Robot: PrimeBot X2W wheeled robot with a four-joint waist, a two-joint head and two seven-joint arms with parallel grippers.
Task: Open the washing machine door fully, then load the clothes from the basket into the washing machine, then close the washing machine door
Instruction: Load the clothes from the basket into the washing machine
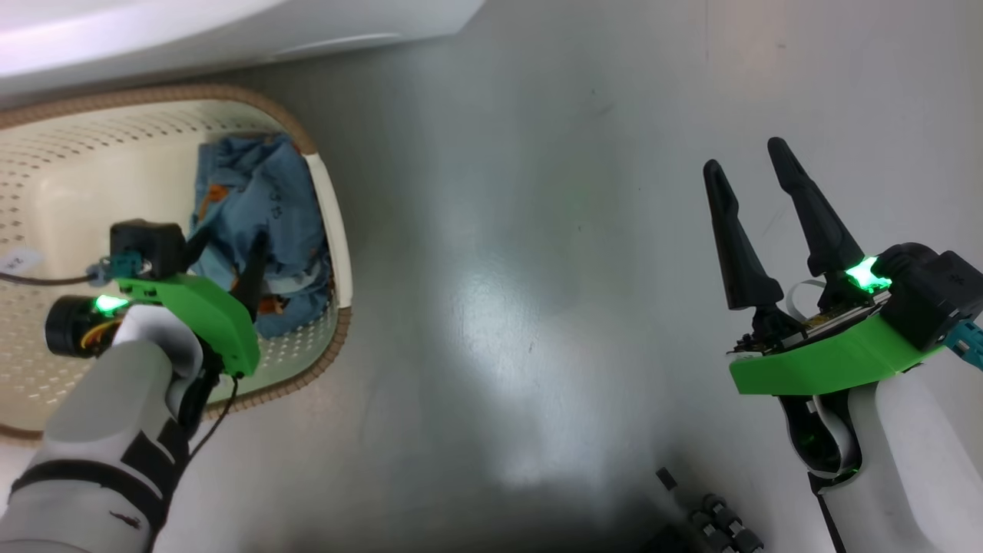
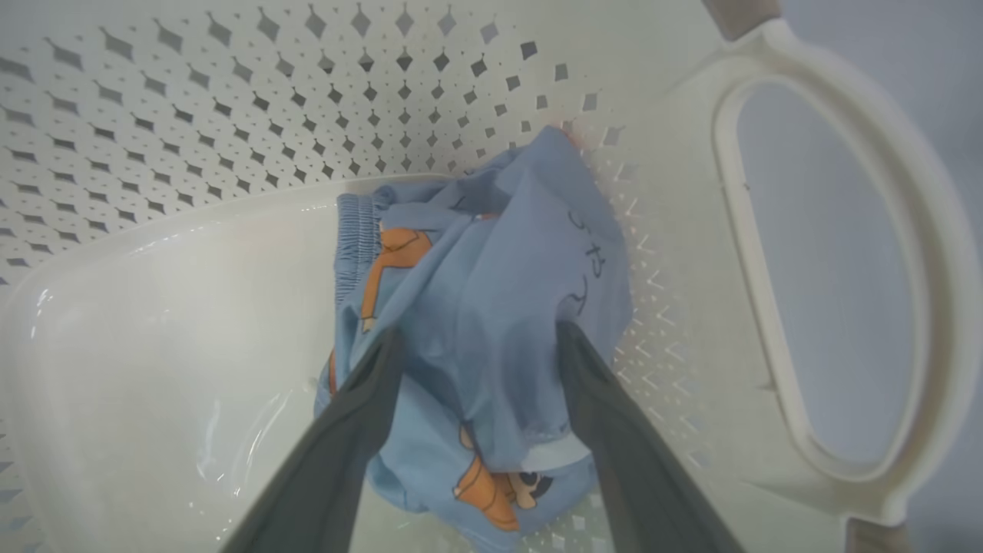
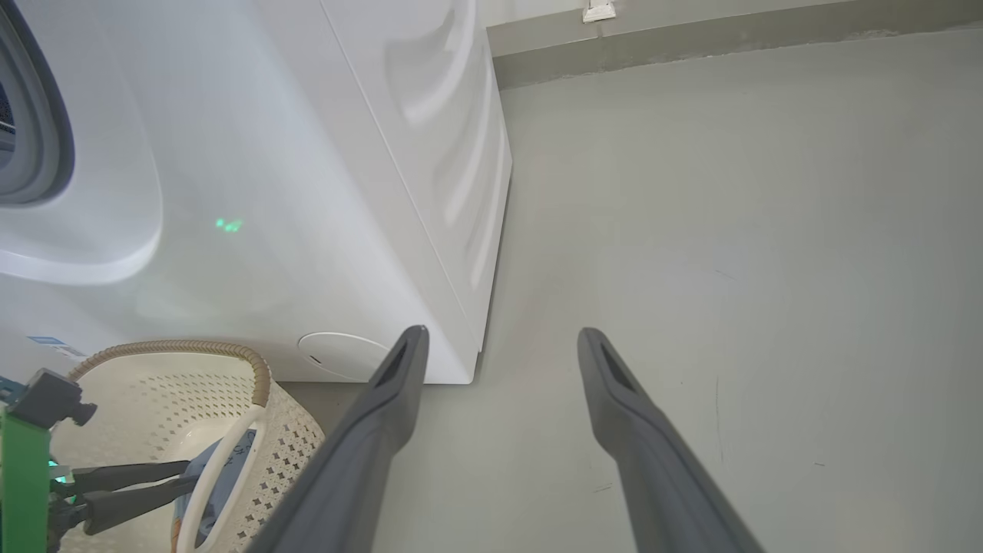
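Left gripper was spread, straddling the clothes bunched in a corner of the basket, no pinch yet. Right gripper hung spread, idle. We judged the fabric light, floppy and prone to trailing: pinch deep at the bunched crest.

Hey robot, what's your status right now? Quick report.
Left tool open, straddling clothes in basket. Right tool open, empty, over floor. Nothing in the way.

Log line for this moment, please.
phase: loading | left gripper: open, straddling clothes in basket | right gripper: open, empty, over floor
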